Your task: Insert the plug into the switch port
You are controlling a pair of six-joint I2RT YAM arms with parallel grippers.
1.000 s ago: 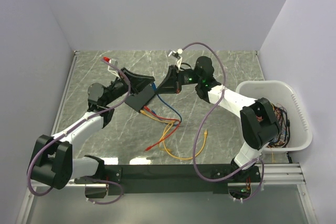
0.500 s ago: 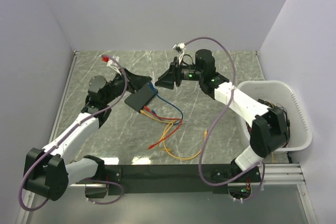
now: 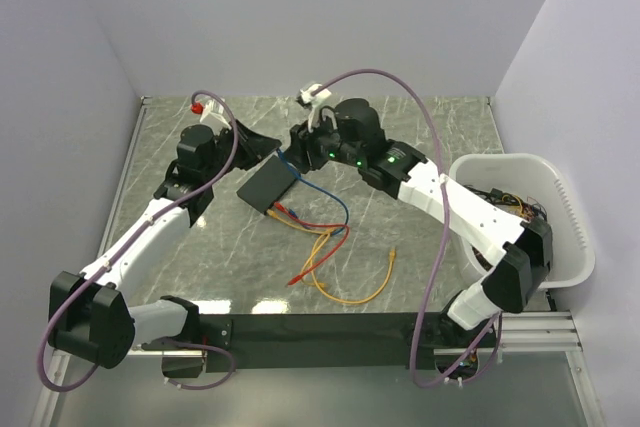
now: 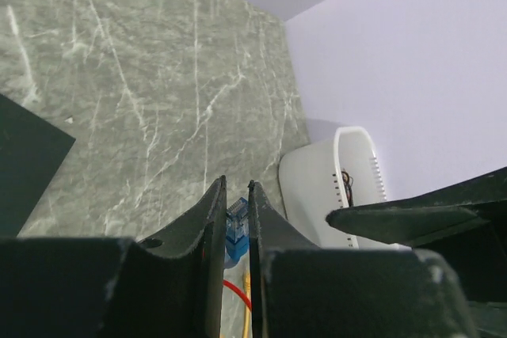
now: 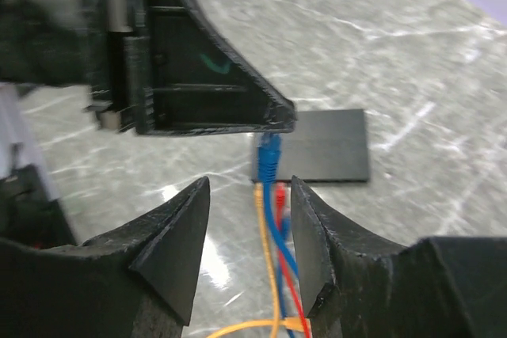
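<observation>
The switch [image 3: 268, 185] is a flat black box lying on the marble table. It shows as a dark corner [image 4: 24, 164] in the left wrist view and as a slab [image 5: 333, 144] in the right wrist view. My left gripper [image 3: 276, 151] hangs above its far corner, shut on the blue plug [image 4: 236, 223]. The plug [image 5: 270, 152] points up between the fingers, and its blue cable [image 3: 318, 190] trails down. My right gripper [image 3: 298, 142] faces the left one, open. Its fingertips [image 5: 200, 195] flank the hanging blue cable without touching it.
Red [image 3: 310, 225] and orange [image 3: 345, 297] cables lie looped in front of the switch, with plugs reaching its near edge [image 5: 279, 192]. A white tub [image 3: 500, 159] holding more cables stands at the right. Walls enclose the table on three sides.
My right gripper has opened and moved forward, close to the left gripper. The left gripper has come down slightly, still holding the blue plug.
</observation>
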